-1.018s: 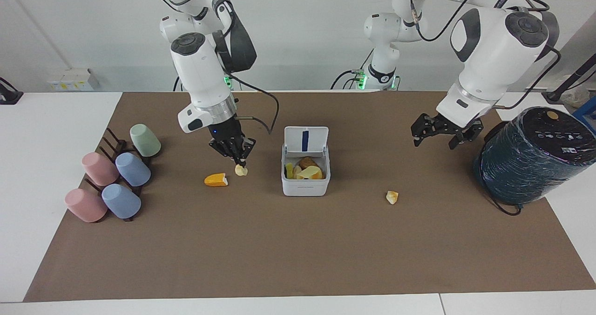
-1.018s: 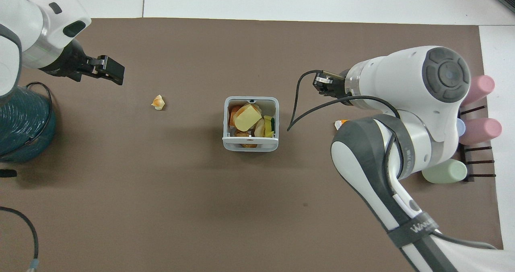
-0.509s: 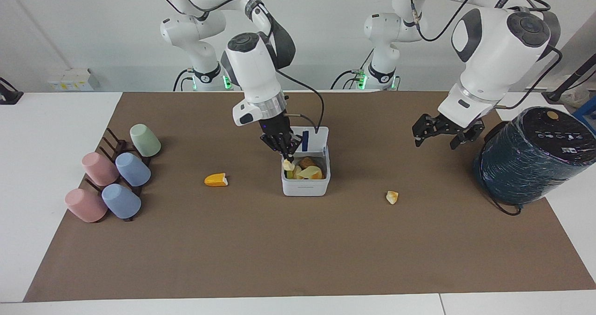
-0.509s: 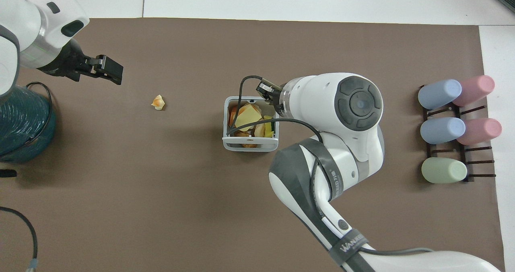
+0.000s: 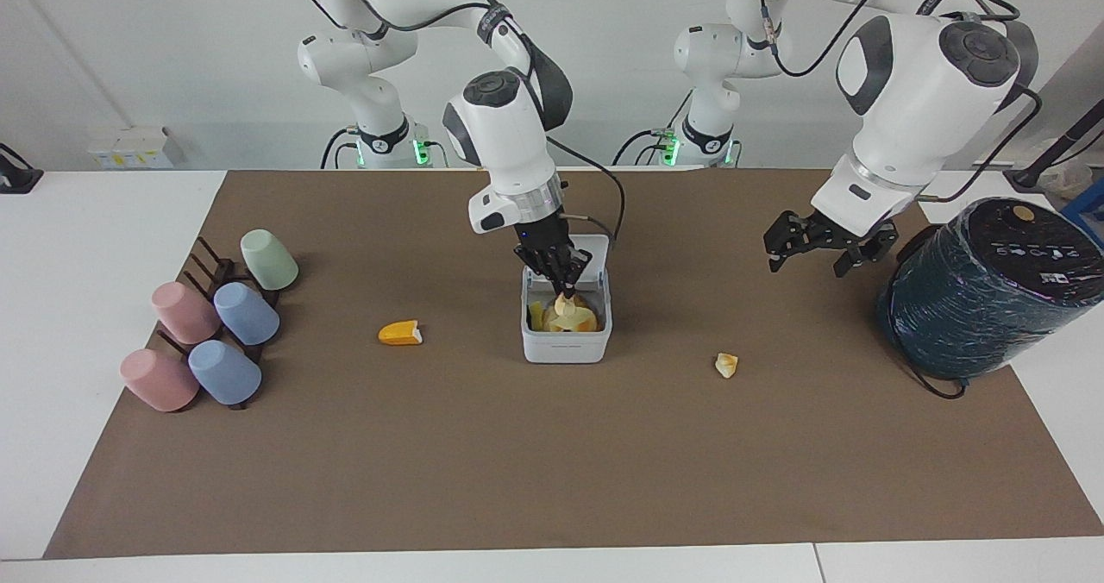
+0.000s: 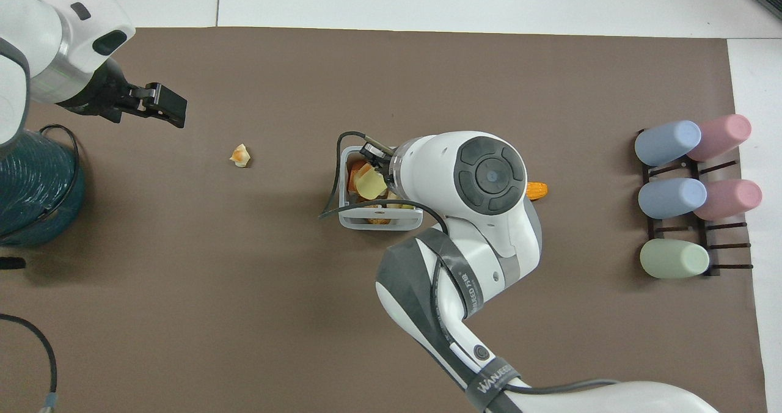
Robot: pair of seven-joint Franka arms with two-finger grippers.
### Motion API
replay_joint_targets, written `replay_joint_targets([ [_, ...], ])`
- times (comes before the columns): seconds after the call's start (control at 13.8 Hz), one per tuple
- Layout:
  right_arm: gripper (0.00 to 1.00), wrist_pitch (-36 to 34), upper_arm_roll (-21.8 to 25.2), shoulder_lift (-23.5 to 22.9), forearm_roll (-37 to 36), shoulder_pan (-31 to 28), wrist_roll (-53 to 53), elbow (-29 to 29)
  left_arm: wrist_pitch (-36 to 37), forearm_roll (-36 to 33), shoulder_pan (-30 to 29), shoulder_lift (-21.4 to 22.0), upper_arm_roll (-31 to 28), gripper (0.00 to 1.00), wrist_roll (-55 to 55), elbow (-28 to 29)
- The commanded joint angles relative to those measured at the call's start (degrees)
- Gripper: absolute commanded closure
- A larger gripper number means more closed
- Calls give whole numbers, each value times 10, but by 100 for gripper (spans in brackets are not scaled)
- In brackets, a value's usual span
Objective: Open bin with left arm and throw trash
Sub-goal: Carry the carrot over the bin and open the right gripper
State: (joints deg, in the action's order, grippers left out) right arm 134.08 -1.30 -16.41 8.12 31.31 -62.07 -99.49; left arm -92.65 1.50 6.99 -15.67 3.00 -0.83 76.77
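The small white bin (image 5: 565, 347) (image 6: 380, 222) stands mid-mat with its lid (image 5: 597, 251) up and food scraps inside. My right gripper (image 5: 565, 293) hangs just over the bin's opening, letting go of a pale trash chunk (image 5: 564, 305) at its tips. An orange wedge of trash (image 5: 399, 333) (image 6: 537, 190) lies on the mat toward the right arm's end. Another pale chunk (image 5: 726, 365) (image 6: 240, 155) lies toward the left arm's end. My left gripper (image 5: 819, 247) (image 6: 164, 103) waits open and empty above the mat, between the bin and the teal cylinder.
A large dark teal wrapped cylinder (image 5: 983, 303) (image 6: 30, 196) sits at the left arm's end with a cable beside it. A dark rack of pastel cups (image 5: 216, 324) (image 6: 690, 193) lies at the right arm's end.
My right gripper carried the pale chunk from beside the orange wedge across to the bin and now lets it go over the opening. The left arm has stayed put.
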Motion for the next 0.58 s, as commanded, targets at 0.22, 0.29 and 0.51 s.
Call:
replay_joint_targets([
  [0.22, 33, -37, 6, 6, -3, -5, 6, 11, -16, -2, -3, 18, 1, 0, 11, 24],
  [0.29, 22, -43, 9, 14, -6, -12, 24, 11, -16, -2, -3, 19, 1, 0, 11, 27],
  [0.51, 0, -76, 9, 38, -7, -55, 84, 1, -17, -2, -3, 19, 1, 0, 11, 27],
])
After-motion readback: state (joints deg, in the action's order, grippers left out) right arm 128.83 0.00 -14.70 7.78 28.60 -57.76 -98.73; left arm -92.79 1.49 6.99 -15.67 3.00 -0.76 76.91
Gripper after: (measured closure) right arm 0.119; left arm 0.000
